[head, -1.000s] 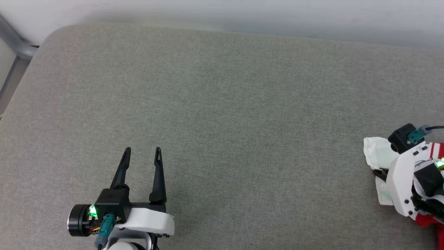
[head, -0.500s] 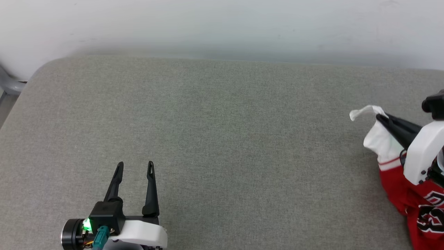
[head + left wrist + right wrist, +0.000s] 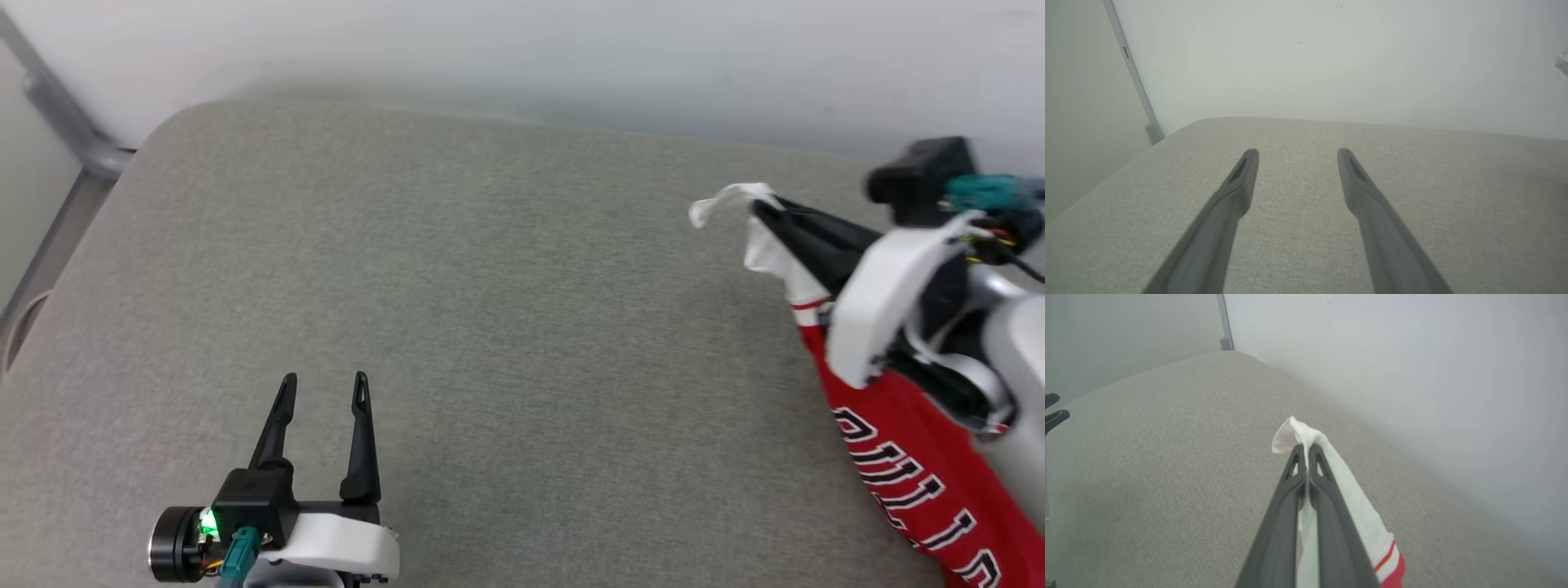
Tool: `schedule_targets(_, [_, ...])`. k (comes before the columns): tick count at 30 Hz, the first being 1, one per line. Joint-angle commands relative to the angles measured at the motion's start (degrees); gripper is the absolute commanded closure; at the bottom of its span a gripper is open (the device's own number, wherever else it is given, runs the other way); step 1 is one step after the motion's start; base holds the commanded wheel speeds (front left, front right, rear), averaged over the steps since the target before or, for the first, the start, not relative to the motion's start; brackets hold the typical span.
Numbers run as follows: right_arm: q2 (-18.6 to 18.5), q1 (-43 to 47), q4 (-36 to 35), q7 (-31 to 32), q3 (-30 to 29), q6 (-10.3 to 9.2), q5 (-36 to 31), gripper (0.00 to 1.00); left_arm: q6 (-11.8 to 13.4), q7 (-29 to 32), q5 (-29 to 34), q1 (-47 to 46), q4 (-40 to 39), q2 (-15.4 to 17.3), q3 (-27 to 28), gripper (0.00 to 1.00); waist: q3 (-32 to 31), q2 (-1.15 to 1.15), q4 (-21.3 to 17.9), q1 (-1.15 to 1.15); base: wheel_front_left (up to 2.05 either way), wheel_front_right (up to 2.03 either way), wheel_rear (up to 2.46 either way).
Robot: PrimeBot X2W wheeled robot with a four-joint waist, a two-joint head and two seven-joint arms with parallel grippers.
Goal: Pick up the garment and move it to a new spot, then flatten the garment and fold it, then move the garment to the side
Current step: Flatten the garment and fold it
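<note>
I'm looking down on a broad padded surface point(image 3: 490, 327) covered in grey woven fabric, its far left corner rounded. A plain pale wall point(image 3: 522, 49) rises right behind its far edge, and a grey metal bar point(image 3: 98, 151) runs slanted beside that corner. The light is soft and even.

Left gripper point(image 3: 1297, 153) hovering low, its two long dark grey fingers point(image 3: 1237, 196) spread wide with nothing between them, over a grey woven-fabric tabletop point(image 3: 1453, 183) with a rounded far corner, plain pale wall point(image 3: 1331, 61) behind, slim grey metal post point(image 3: 1133, 77) far left
</note>
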Motion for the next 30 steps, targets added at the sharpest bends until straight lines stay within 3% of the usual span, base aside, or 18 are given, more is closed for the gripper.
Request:
schedule_targets(1, [1.8, -2.2, 1.2, 0.4, 2.0, -0.04, -0.5, 1.0, 0.0, -0.2, -0.4, -1.0, -0.3, -0.1, -0.3, 0.0, 1.4, 0.0, 1.9, 0.0, 0.0, 0.0, 0.0])
schedule_targets(12, [14.8, -15.2, 15.7, -1.2, 20.2, -0.04, -2.0, 1.0, 1.8, -0.2, -2.6, -3.6, -0.6, -0.1, -3.5, 0.0, 7.0, 0.0, 7.4, 0.0, 0.0, 0.0, 0.0])
schedule_targets(17, [19.7, -16.8, 23.5, -2.5, 29.0, -0.04, 0.1, 1.0, 2.5, -0.2, -3.4, -4.9, -0.4, -0.1, -4.5, 0.0, 8.8, 0.0, 9.1, 0.0, 0.0, 0.0, 0.0])
schedule_targets(22, [22.1, -14.9, 28.9, -2.5, 37.8, -0.04, 2.7, 1.0, 3.2, -0.2, -3.9, -5.6, -0.5, -0.1, -5.2, 0.0, 9.9, 0.0, 9.9, 0.0, 0.0, 0.0, 0.0])
schedule_targets(30, [21.3, -11.1, 30.5, 2.7, 41.2, -0.03, 4.5, 1.0, 3.9, -0.2, -4.1, -5.7, -0.4, -0.1, -5.2, 0.0, 10.3, 0.0, 9.1, 0.0, 0.0, 0.0, 0.0])
